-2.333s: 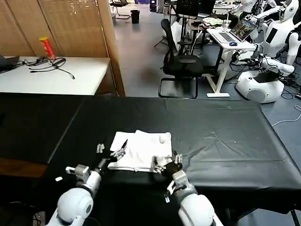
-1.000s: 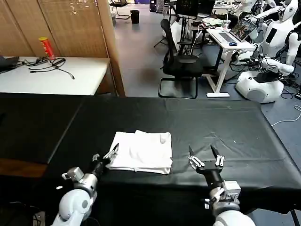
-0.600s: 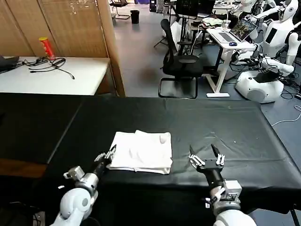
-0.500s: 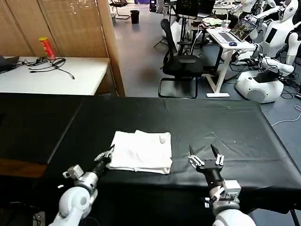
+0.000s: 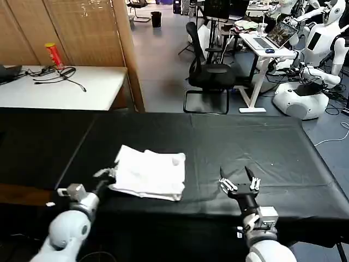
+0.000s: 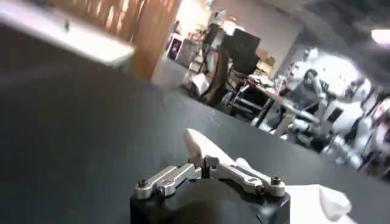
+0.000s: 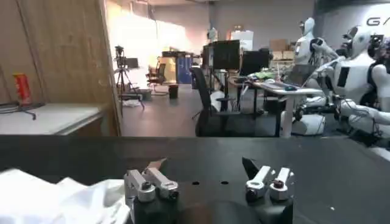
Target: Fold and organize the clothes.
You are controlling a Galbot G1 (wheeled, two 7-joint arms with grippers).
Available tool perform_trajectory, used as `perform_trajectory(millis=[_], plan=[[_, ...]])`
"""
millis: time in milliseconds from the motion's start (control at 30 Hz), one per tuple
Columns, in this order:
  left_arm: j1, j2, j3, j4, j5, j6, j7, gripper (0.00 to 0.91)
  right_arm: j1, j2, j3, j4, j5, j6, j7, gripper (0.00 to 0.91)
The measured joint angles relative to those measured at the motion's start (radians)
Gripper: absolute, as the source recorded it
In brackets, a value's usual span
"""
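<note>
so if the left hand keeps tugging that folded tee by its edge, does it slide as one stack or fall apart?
Likely floppy: the folded T-shirt shows soft creases and a sagging edge. Pulled by the left hand at one edge, the stacked layers may shear or unfold. It looks light and would probably slide on the smooth black table cover. The right hand hangs open, apart.

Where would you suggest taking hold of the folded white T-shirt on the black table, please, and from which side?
Probably by its left edge, coming in low from the robot's left. The T-shirt lies as a flat folded stack on the table, so only its edges offer a pinch. The left gripper is already there, shut on that edge; the right gripper hangs open, well clear.
</note>
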Motion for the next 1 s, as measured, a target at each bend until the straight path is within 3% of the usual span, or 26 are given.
perform_trajectory(millis=[100,533,700,1000], plan=[[0.012,0.075,-0.046,-0.020,0.074,-0.006,0.009,0.000,0.009,0.001,-0.009,-0.007,-0.007,-0.003,0.000,0.878],[0.034,0.409,-0.238,-0.025,0.059,-0.007,-0.004,0.000,0.021,0.016,-0.029,-0.032,-0.027,-0.002,0.000,0.878],[0.050,0.398,-0.205,-0.098,0.077,0.014,-0.046,0.000,0.013,0.020,-0.033,-0.032,-0.037,-0.001,-0.001,0.878],[0.038,0.210,0.044,-0.266,-0.057,0.075,-0.149,0.000,0.023,0.024,-0.033,-0.044,-0.040,-0.002,-0.003,0.878]])
